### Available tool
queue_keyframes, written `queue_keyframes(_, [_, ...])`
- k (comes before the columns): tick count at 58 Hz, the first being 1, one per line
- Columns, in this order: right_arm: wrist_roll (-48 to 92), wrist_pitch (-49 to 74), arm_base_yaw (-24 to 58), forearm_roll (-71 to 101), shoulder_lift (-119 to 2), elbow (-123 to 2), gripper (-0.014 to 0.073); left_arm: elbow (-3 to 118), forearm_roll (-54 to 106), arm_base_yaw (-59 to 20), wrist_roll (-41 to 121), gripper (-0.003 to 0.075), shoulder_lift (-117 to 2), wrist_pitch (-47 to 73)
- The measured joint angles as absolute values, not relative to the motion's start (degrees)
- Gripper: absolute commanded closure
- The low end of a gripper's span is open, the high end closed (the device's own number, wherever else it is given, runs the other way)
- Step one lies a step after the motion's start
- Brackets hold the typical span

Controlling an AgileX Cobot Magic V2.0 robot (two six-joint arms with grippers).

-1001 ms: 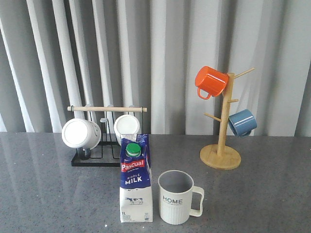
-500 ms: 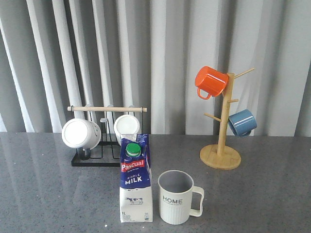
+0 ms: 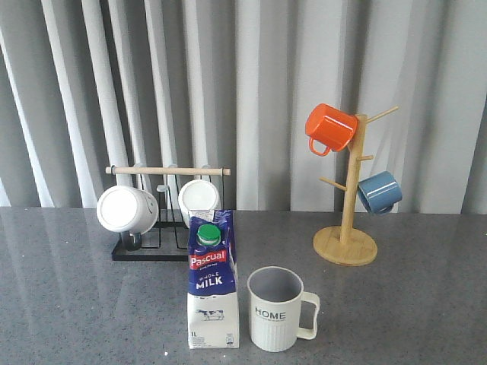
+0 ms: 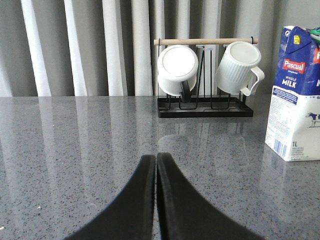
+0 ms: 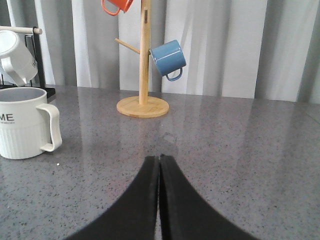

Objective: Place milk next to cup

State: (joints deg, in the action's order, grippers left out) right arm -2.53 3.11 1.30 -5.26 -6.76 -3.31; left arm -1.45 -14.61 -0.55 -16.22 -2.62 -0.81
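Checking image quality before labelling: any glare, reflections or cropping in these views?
Front view: sharp, evenly lit; the glossy grey tabletop mirrors the curtain as pale streaks. Left wrist view: the blue-and-white milk carton is cropped at the frame edge. Right wrist view: the off-white ribbed HOME mug is cropped; the tabletop reflects the curtain.

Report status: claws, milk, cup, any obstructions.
Left claw shut, empty; right claw shut, empty. Pascual milk carton upright, just left of HOME mug, small gap between. Nothing in the way.

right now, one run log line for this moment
milk: upright, left of cup | left gripper: shut, empty | right gripper: shut, empty
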Motion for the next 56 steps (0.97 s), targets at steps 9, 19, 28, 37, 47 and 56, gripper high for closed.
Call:
queue_keyframes(9, [-2.53,2.67,1.3,-4.36,0.0,1.41,0.0604,-1.45,-14.61,-0.55,-16.22,0.0728,-2.62,-0.75])
queue_keyframes(19, [-2.53,2.53,1.3,-3.94,0.57,1.46,0.0604,-1.45,-14.61,-0.55,-16.22,0.0728,-2.62,-0.76])
queue_keyframes(28, [-2.53,2.46,1.3,-3.41,0.57,1.46,0.0604,-1.45,-14.61,-0.55,-16.22,0.0728,-2.62,-0.76])
queue_keyframes(37, [-2.53,2.46,1.3,-3.27,0.57,1.46,0.0604,-1.45,-14.61,-0.55,-16.22,0.0728,-2.62,-0.76])
queue_keyframes(47, [-2.53,2.46,1.3,-3.22,0.57,1.46,0.0604,-1.45,-14.61,-0.55,-16.22,0.0728,-2.62,-0.76])
queue_keyframes(56, [-2.53,2.46,1.3,-3.22,0.57,1.46,0.0604,-1.45,-14.61,-0.55,-16.22,0.0728,-2.62,-0.76])
